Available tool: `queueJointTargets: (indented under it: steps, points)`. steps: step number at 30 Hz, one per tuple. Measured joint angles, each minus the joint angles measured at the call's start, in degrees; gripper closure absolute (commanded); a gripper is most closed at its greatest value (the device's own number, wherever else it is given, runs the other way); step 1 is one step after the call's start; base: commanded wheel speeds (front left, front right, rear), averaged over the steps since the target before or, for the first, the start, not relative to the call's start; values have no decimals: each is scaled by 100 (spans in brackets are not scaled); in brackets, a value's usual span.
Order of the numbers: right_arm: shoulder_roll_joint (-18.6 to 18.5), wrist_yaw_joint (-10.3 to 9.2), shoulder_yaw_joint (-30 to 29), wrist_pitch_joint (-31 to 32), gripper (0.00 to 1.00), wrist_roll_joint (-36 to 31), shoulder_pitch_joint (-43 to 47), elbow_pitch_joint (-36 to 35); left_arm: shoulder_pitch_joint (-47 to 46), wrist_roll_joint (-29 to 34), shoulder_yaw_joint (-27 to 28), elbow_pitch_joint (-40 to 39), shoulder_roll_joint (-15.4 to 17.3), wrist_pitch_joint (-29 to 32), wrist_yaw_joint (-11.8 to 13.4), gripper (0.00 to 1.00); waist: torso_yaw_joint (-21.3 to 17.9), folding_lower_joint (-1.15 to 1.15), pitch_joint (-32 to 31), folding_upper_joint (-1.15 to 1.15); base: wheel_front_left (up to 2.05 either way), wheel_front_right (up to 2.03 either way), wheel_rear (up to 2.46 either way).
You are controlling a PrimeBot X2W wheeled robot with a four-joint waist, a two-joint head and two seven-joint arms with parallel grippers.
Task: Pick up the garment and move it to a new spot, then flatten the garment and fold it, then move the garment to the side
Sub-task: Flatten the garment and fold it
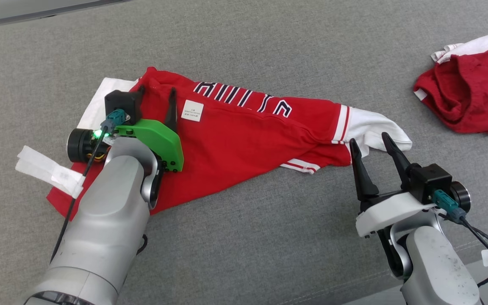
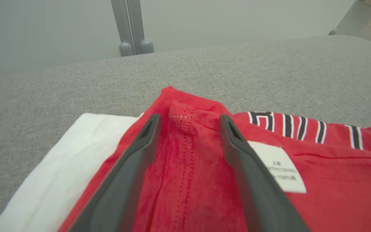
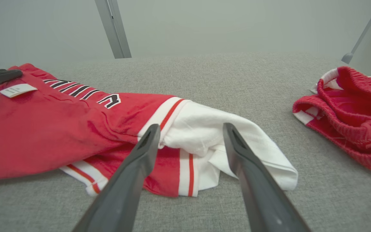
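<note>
Red shirt [image 1: 235, 135] lies spread across the middle of the grey surface [image 1: 269, 51], white sleeve [image 1: 375, 127] at its right end. Left end effector [image 1: 156, 90] is over the shirt's left end, fingers wide either side of a seam. Right end effector [image 1: 367, 139] is wide at the sleeve's near edge. A second red garment [image 1: 468, 93] lies well apart at far right, with bare surface between.

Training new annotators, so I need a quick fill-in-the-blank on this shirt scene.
1. The spread garment has a ____ body.
2. The left gripper straddles a seam, jaws ____.
3. The right gripper points at a ____ sleeve.
4. A crumpled second garment lies on the robot's ____ side.
Missing: red; open; white; right.
</note>
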Motion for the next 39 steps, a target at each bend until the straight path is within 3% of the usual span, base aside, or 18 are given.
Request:
queueJointTargets:
  steps: [2, 5, 7, 9, 13, 22, 31, 39]
  points:
    - [0, 0, 2, 0, 0, -1, 0, 10, 0, -54, -13, 25, 0, -2, 0, 29, -15, 0, -5, 0, 0, 0, 0]
    - [0, 0, 21, 0, 0, 0, -1, 12, -6, -105, -4, 37, 0, -2, 8, 70, -39, 0, -4, 0, 0, 0, 0]
    - [0, 0, 41, 0, 0, 16, -14, 19, -11, -141, 4, 52, 0, -2, 40, 78, -58, 0, 11, 0, 0, 0, 0]
    - [1, 0, 45, 1, 0, 31, -36, 22, -34, -129, 7, 92, 0, -2, 44, 100, -75, 0, 27, 0, 0, 0, 0]
    - [1, 0, 9, 0, 0, 51, -55, 33, -40, -81, 57, 60, 5, -2, 52, 100, -100, 0, 36, 0, 0, 0, 0]
    - [2, 0, -291, 0, 0, 47, 165, 154, 474, 291, 442, -1249, 49, -11, 214, 100, 93, 0, -278, 0, 0, 0, 0]
    - [5, 0, -383, 1, 0, 82, 558, 247, 2054, 595, 1100, -2775, 121, -12, 289, 100, 715, 0, -843, 0, 0, 0, 0]
    - [7, 0, -326, 0, 0, 83, 681, 387, 3391, 628, 1527, -2943, 123, -11, 315, 100, 1179, 0, -1305, 0, 0, 0, 0]
